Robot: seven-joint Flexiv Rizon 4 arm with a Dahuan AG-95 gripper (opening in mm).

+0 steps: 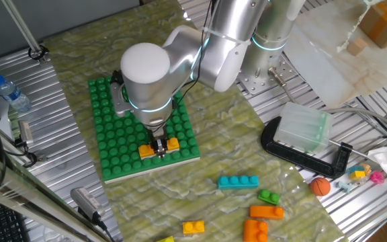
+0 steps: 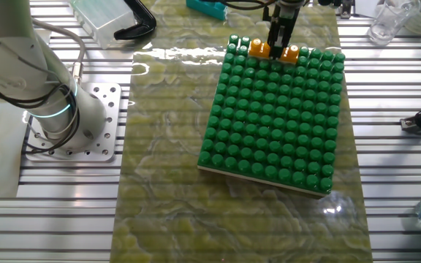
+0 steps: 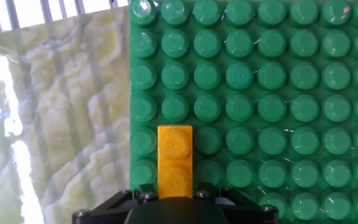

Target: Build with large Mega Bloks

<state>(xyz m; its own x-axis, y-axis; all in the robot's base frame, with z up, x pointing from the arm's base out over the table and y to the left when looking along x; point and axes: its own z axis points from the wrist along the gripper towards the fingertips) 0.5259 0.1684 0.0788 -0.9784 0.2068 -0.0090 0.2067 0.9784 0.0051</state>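
One orange brick (image 1: 158, 148) sits on green baseplate (image 1: 113, 121), at second row from edge nearest loose bricks. Gripper (image 1: 160, 149) directly above brick's middle, fingers straddling it, apparently pinching it; contact not fully clear. Brick's long axis runs along baseplate edge, crosswise to fingers; ends stick out both sides. Hand view: brick (image 3: 174, 162) aligned over second stud column from baseplate's left edge. Judgement: pressing straight down seats it. Spare cyan brick (image 1: 238, 181) lies well apart, right, on mat.
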